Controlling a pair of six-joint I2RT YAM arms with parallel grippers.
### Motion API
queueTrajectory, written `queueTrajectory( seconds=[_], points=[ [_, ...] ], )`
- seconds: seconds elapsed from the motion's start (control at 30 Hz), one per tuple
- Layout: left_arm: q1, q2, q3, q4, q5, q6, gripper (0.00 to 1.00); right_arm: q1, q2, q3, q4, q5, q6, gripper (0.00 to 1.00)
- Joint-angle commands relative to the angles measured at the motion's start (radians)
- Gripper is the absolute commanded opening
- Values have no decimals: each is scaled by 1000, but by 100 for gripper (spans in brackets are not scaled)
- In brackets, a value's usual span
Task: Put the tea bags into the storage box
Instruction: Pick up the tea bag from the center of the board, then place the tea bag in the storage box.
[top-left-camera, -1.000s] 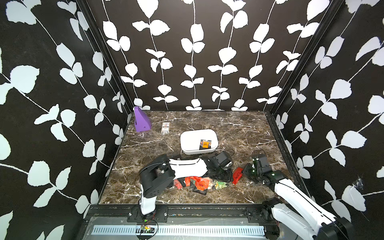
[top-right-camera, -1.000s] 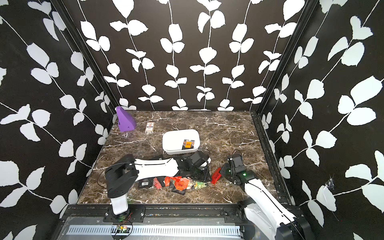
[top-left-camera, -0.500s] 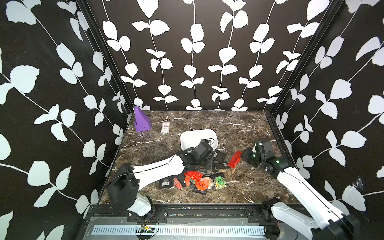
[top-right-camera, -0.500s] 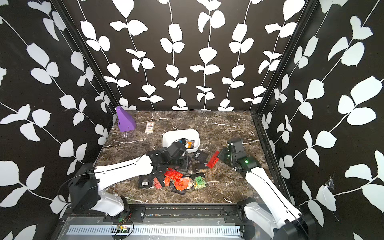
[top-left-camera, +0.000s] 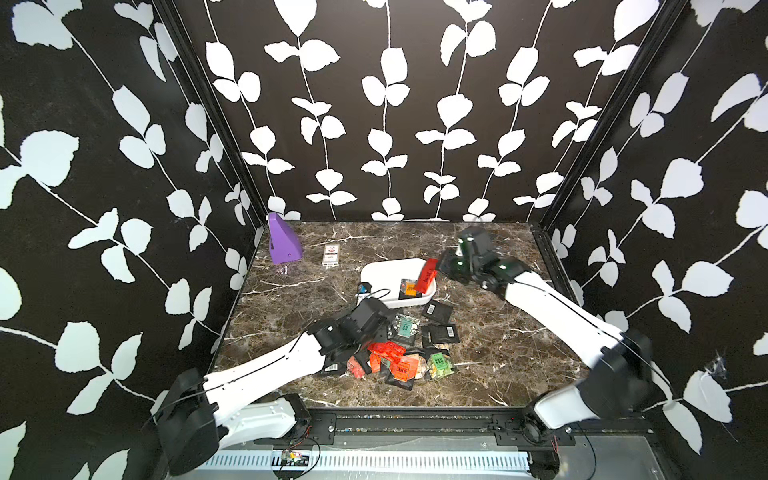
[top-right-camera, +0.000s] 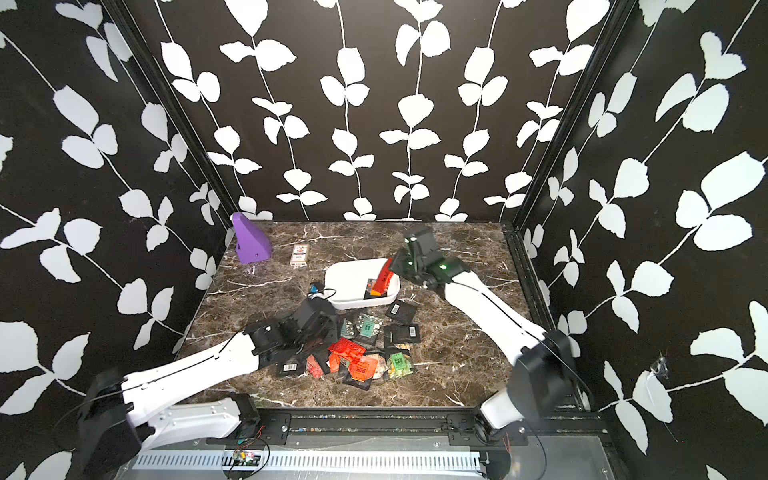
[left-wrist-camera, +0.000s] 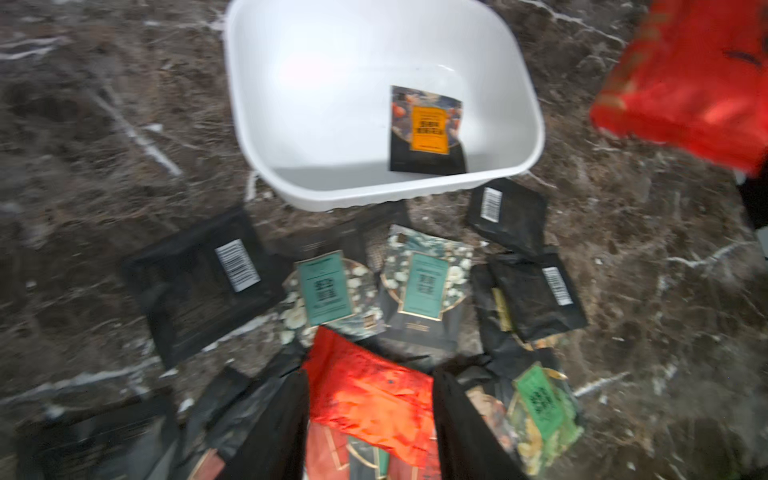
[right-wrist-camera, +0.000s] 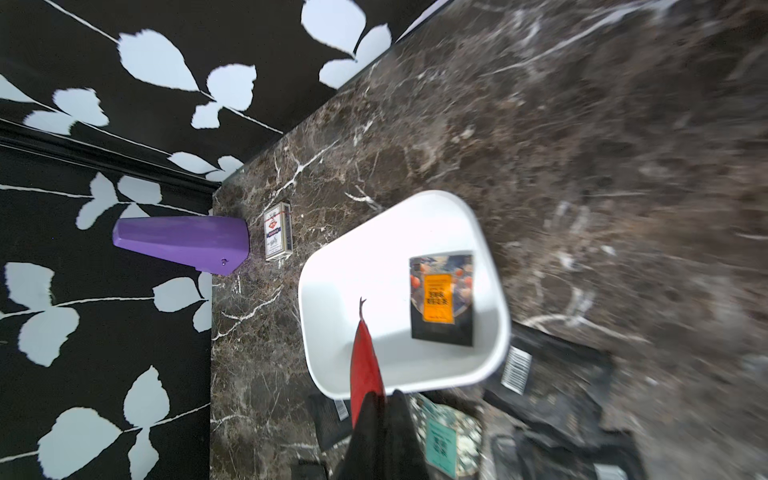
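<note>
The task is barely begun. The storage box (top-left-camera: 386, 272), a white plastic rounded tub with low walls, sits just behind the middle of the table (top-left-camera: 498, 353), a dark marble-patterned surface. Only one sachet lies inside it: a dark foil square with an orange label (left-wrist-camera: 428, 129), flat on the floor of the box at its front right corner.

A second is about to follow. The right tool (top-left-camera: 439, 269) is pinched shut on a red foil sachet (top-left-camera: 427, 274), which hangs edge-down over the right rim of the box; in the right wrist view it is seen edge-on above the white floor (right-wrist-camera: 365, 361). By my reading it only needs releasing.

All the other tea bags (top-left-camera: 407, 349) are on the table, between the box and the front edge: small flat square foil sachets, black ones with white barcode labels nearest the box, teal, red-orange and green ones overlapping in a heap in front of them. The left tool (left-wrist-camera: 370, 378) hovers over that heap with its jaws apart and nothing between them, a crumpled red-orange sachet (left-wrist-camera: 374, 407) right beneath. The overlaps will likely make single picks awkward.

The purple wedge-shaped block (top-left-camera: 283, 245) and the small white rectangular packet (top-left-camera: 331, 254) stand at the back left corner, apart from the work.
</note>
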Motion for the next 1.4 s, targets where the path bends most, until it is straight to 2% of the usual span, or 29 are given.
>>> queueTrajectory(
  seconds=[0.0, 0.1, 0.27, 0.77, 0.8, 0.93, 0.97, 1.17, 1.37],
  points=[
    [14, -68, -57, -20, -35, -39, 49, 24, 133, 108, 66, -6, 12, 0],
    [16, -100, -86, -21, -22, -46, 52, 42, 243, 185, 53, 12, 6, 0],
    [19, -113, -92, -34, -5, -53, 56, 49, 353, 221, 52, 45, 13, 0],
    [19, -108, -82, -20, 39, -61, 59, 50, 447, 199, 117, 69, 36, 0],
    [19, -106, -81, -20, 40, -63, 59, 50, 448, 201, 115, 67, 36, 4],
    [19, -94, -69, -24, 45, -60, 61, 50, 432, 199, 101, 71, 14, 36],
    [19, -89, -64, -27, 46, -58, 61, 50, 426, 201, 96, 75, 6, 40],
    [19, -64, -38, -26, 52, -49, 65, 50, 358, 206, 49, 94, -56, 45],
    [19, -11, 18, -5, 88, -20, 68, 50, 216, 189, -19, 115, -175, 48]
  ],
)
